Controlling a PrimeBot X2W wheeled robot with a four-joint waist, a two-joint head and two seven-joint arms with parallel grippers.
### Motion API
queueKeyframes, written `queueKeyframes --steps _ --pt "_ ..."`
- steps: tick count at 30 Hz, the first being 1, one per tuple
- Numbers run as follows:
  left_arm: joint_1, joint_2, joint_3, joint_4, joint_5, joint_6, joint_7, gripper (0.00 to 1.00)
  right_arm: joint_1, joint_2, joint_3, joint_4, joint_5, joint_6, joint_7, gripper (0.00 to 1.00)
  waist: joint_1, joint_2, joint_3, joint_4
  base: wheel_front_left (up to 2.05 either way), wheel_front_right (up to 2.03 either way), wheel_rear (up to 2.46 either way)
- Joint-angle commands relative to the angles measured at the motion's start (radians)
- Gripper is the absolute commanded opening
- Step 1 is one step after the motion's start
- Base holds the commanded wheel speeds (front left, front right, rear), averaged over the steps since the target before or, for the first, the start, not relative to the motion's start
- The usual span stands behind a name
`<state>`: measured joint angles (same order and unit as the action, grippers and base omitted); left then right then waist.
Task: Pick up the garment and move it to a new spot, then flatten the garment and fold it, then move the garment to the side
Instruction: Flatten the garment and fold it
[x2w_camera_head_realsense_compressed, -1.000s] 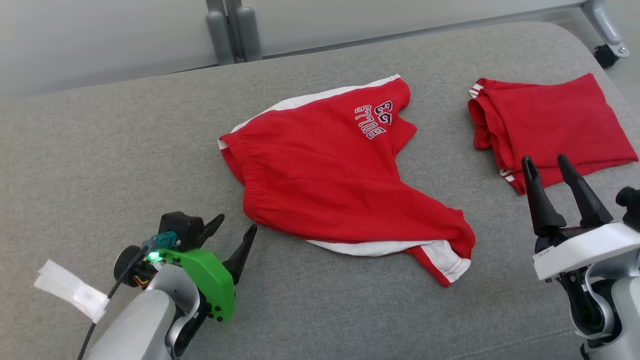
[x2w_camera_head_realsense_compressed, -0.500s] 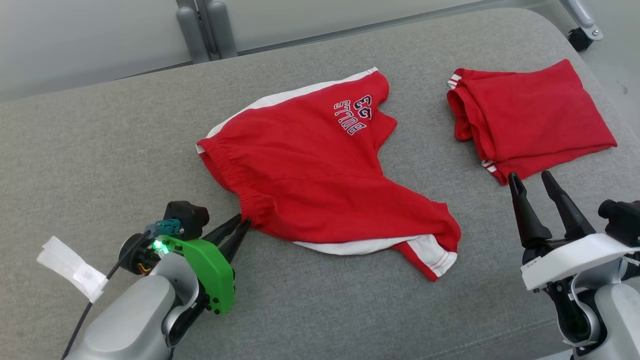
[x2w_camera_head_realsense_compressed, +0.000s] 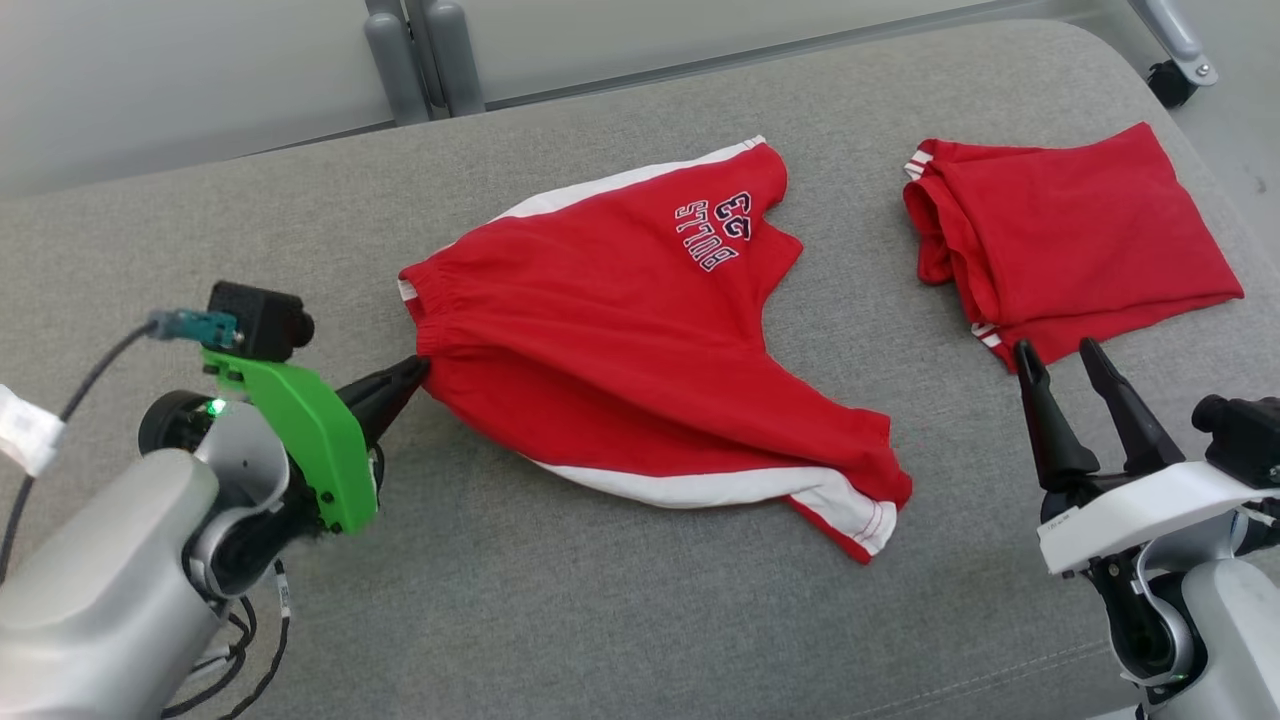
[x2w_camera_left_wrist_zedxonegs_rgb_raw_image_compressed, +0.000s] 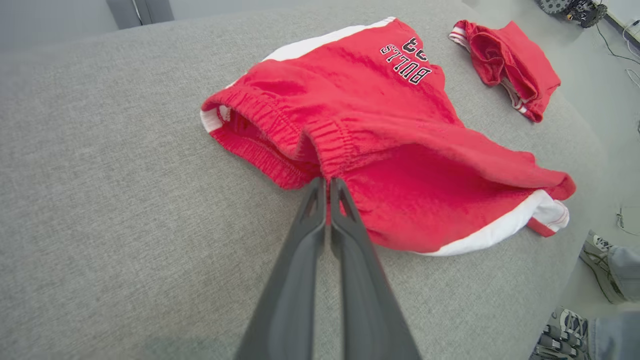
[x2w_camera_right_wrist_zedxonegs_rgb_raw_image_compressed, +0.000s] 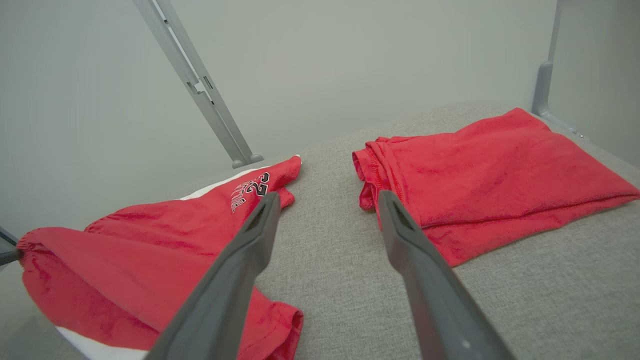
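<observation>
The garment (x2w_camera_head_realsense_compressed: 640, 340) is a pair of red shorts with white side stripes and a "BULLS 23" print, lying spread in the middle of the grey cushion (x2w_camera_head_realsense_compressed: 200, 250). My left gripper (x2w_camera_head_realsense_compressed: 418, 368) is shut on its elastic waistband at the left edge, and that edge is lifted slightly off the cushion. From the left wrist, both fingers pinch the waistband (x2w_camera_left_wrist_zedxonegs_rgb_raw_image_compressed: 327, 165) of the garment (x2w_camera_left_wrist_zedxonegs_rgb_raw_image_compressed: 400, 150). My right gripper (x2w_camera_head_realsense_compressed: 1052, 352) stands open near the cushion's right front, apart from the garment (x2w_camera_right_wrist_zedxonegs_rgb_raw_image_compressed: 125, 260), nothing between its fingers (x2w_camera_right_wrist_zedxonegs_rgb_raw_image_compressed: 240, 260).
A second red garment (x2w_camera_head_realsense_compressed: 1070, 240), folded, lies at the cushion's right rear, just beyond my right gripper; it also shows as the folded garment (x2w_camera_right_wrist_zedxonegs_rgb_raw_image_compressed: 480, 170). Grey frame posts (x2w_camera_head_realsense_compressed: 420, 55) stand behind the cushion. A person's shoes (x2w_camera_left_wrist_zedxonegs_rgb_raw_image_compressed: 597, 257) are on the floor past the right edge.
My left gripper moved in to the waistband, closed on it and raised it a little, bunching the left edge. The right gripper stayed open. The camera shifted slightly.
</observation>
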<state>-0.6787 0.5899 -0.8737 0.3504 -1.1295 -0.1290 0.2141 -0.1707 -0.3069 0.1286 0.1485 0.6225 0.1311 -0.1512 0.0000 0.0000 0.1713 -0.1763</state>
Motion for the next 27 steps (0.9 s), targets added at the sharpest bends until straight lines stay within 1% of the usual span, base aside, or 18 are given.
queueKeyframes --steps 1,4,5,7,10,14,17,18,20,22,27 --pt "-0.02 0.006 0.013 -0.008 -0.056 0.002 0.054 0.0 -0.006 0.002 0.007 0.008 0.006 -0.001 -0.004 1.0 0.0 0.0 0.004 -0.004 0.0 0.0 0.0" --pt "-0.046 0.006 0.032 0.006 -0.155 0.016 0.174 0.0 -0.027 0.009 0.026 0.015 0.011 -0.001 -0.003 1.0 0.0 0.0 0.016 -0.022 0.0 0.0 0.0" --pt "-0.056 0.011 0.031 0.023 -0.171 0.025 0.214 0.0 -0.035 0.012 0.036 0.018 0.01 -0.001 -0.002 1.0 0.0 0.0 0.022 -0.032 0.0 0.0 0.0" --pt "-0.081 0.014 0.03 0.064 -0.182 0.039 0.251 0.0 -0.046 0.013 0.05 0.024 0.012 -0.001 -0.003 1.0 0.0 0.0 0.037 -0.05 0.0 0.0 0.0" --pt "-0.114 -0.003 0.053 0.143 -0.196 0.052 0.249 0.0 -0.068 0.017 0.067 0.032 0.015 -0.001 -0.012 1.0 0.0 0.0 0.061 -0.08 0.0 0.0 0.0" --pt "-0.155 -0.029 0.083 0.25 -0.214 0.043 0.223 0.0 -0.09 0.027 0.087 0.049 0.021 -0.001 -0.029 1.0 0.0 0.0 0.089 -0.11 0.0 0.0 0.0" --pt "-0.175 -0.048 0.088 0.319 -0.227 0.031 0.235 0.0 -0.104 0.033 0.101 0.067 0.021 -0.001 -0.04 1.0 0.0 0.0 0.099 -0.12 0.0 0.0 0.0" --pt "-0.181 -0.052 0.09 0.335 -0.229 0.027 0.235 0.31 -0.108 0.036 0.107 0.071 0.023 -0.001 -0.043 1.0 0.0 0.0 0.1 -0.121 0.0 0.0 0.0" --pt "-0.189 -0.063 0.101 0.363 -0.241 0.019 0.222 1.0 -0.111 0.039 0.116 0.083 0.026 -0.001 -0.048 1.0 0.0 0.0 0.097 -0.118 0.0 0.0 0.0" --pt "-0.187 -0.069 0.101 0.377 -0.245 0.011 0.217 1.0 -0.111 0.039 0.122 0.094 0.026 -0.001 -0.055 1.0 0.0 0.0 0.086 -0.109 0.0 0.0 0.0" --pt "-0.165 -0.043 0.055 0.336 -0.18 -0.002 0.163 1.0 -0.087 0.028 0.125 0.112 0.027 -0.001 -0.065 1.0 0.0 0.0 0.036 -0.066 0.0 0.0 0.0"
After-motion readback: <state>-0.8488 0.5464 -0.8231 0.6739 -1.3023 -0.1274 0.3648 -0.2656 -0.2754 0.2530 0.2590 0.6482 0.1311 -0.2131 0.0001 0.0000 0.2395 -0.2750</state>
